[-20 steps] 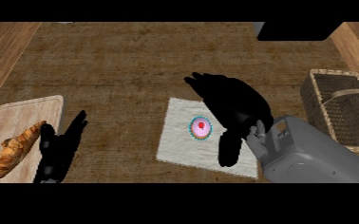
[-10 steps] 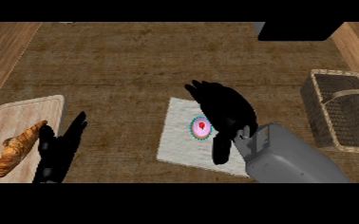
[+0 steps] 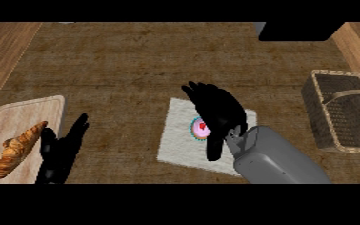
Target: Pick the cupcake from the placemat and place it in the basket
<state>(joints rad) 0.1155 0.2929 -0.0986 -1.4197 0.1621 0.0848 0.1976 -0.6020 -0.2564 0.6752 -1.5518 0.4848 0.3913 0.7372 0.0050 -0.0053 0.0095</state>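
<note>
The cupcake (image 3: 200, 128), with pink frosting and a teal wrapper, was seen sitting on the pale placemat (image 3: 177, 143), near the mat's middle, on the brown worktop (image 3: 141, 62). The right robot hand (image 3: 219, 114) was positioned directly over the cupcake, covering its right side; its fingers were spread and pointed up and to the left, with the thumb hanging down beside the cupcake, and no closure round the cupcake could be made out. The wicker basket (image 3: 336, 109) was located at the right edge of the worktop, well apart from the placemat. The left robot hand (image 3: 60, 150) was held open at the lower left, fingers up, just beside a wooden board (image 3: 28, 112) on which a croissant (image 3: 20, 145) lay.
</note>
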